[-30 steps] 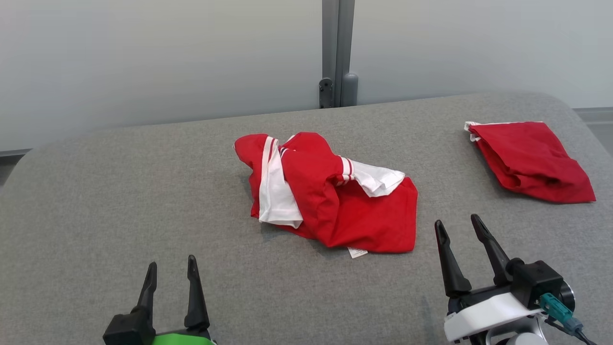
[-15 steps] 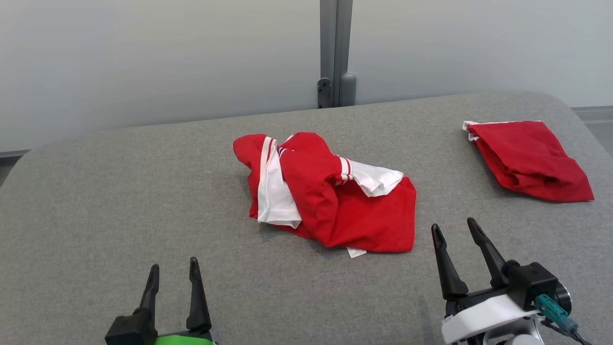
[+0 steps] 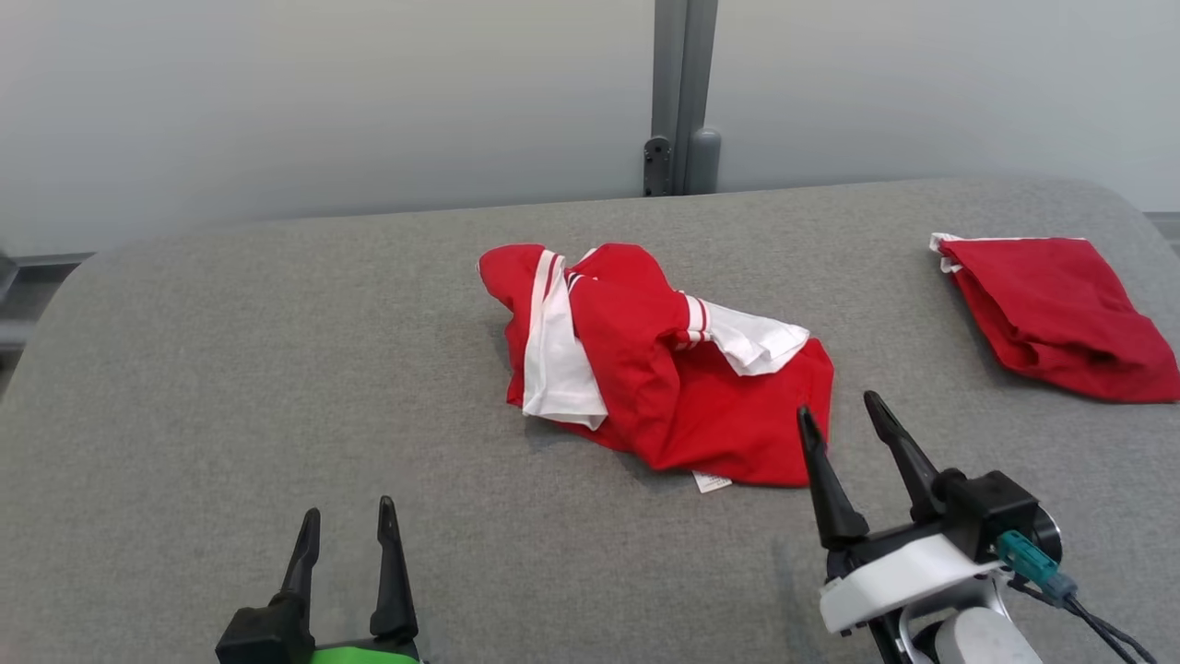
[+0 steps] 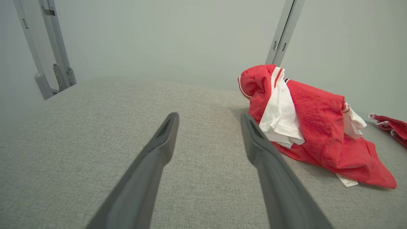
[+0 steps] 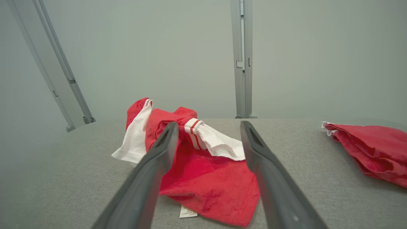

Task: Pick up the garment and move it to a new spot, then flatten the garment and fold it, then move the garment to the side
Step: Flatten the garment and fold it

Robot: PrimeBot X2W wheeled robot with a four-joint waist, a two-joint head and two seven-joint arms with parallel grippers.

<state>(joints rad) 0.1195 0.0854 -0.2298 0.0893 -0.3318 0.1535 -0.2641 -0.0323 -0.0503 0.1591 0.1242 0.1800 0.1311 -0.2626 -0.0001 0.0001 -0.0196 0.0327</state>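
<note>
Garment [image 3: 673, 369] crumpled, label [image 3: 712, 481] half hidden, left gripper [image 3: 348, 507] spread, right gripper [image 3: 839, 403] spread, red cloth [image 3: 1060, 314] cropped.

Red/wht striped garment [image 3: 664, 369], grey table [image 3: 230, 369]

Lower left of the head view: left tool [image 3: 349, 509], its two dark fingers parted and pointing up, empty, above a green housing [image 3: 355, 655]. Lower right: right tool [image 3: 839, 406], fingers spread wide and leaning left, empty, on a white wrist shell [image 3: 899, 576] bearing a teal connector [image 3: 1023, 556].
</note>
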